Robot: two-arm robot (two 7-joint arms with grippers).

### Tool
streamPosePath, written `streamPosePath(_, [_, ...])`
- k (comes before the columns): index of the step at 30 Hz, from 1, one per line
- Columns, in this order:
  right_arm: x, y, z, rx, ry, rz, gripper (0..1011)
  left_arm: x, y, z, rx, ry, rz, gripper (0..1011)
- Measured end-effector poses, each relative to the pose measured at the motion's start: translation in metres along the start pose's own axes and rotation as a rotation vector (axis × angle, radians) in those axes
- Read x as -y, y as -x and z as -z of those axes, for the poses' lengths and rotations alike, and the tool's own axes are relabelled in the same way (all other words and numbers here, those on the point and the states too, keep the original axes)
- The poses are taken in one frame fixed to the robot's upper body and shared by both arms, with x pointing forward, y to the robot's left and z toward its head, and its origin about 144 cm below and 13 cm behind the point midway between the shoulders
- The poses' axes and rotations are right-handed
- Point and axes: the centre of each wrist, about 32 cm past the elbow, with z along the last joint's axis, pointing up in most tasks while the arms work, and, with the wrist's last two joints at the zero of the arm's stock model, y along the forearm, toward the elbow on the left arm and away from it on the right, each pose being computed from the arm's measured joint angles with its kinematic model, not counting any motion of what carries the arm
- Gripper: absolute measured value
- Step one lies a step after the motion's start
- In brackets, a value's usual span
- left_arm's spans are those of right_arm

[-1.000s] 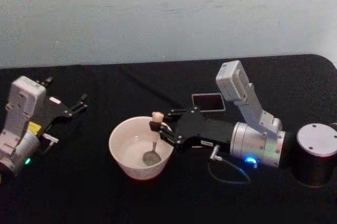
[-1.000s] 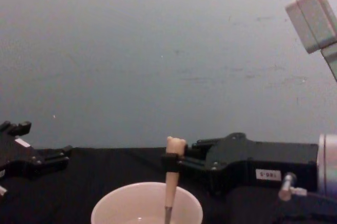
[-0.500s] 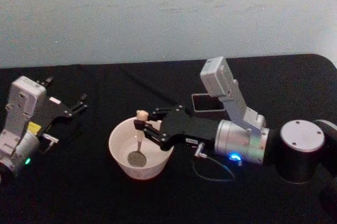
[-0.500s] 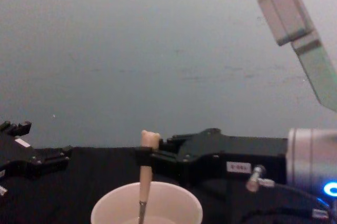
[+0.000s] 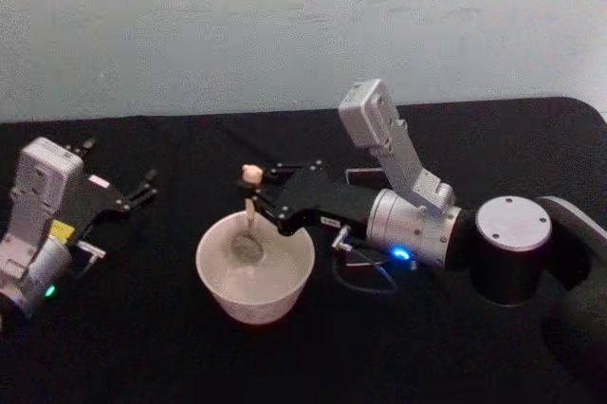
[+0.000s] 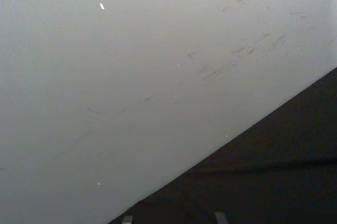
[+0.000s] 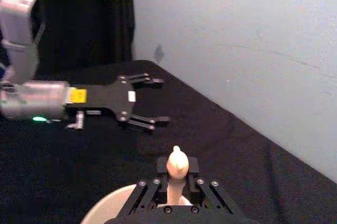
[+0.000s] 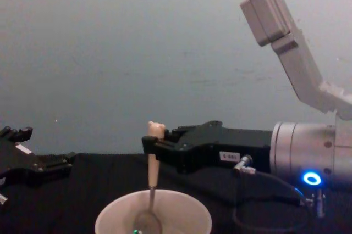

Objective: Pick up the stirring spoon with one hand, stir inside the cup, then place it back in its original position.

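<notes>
Black table (image 5: 123,347), right claw (image 5: 258,198), beige bear-topped stirring spoon (image 5: 248,226)

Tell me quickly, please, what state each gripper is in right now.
Left gripper: open, holding nothing, off to the left.
Right gripper: shut on the stirring spoon, whose bowl is inside the cup.

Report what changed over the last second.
The right gripper, shut on the spoon, swept it inside the cup from the near right side toward the far left, and its arm swung left with it. The cup stayed put, and the left gripper stayed parked open on the left.
</notes>
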Motion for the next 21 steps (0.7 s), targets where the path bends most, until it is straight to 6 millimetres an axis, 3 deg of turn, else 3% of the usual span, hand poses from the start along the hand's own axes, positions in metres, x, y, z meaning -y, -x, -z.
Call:
streamPosePath(11, [0.008, -0.010, 0.003, 0.009, 0.015, 0.034, 211, 0.000, 0.000, 0.000, 0.000, 0.000, 0.000, 1001])
streamPosePath(21, [0.030, -0.004, 0.003, -0.006, 0.026, -0.011, 210, 0.000, 0.000, 0.000, 0.000, 0.000, 0.000, 1001])
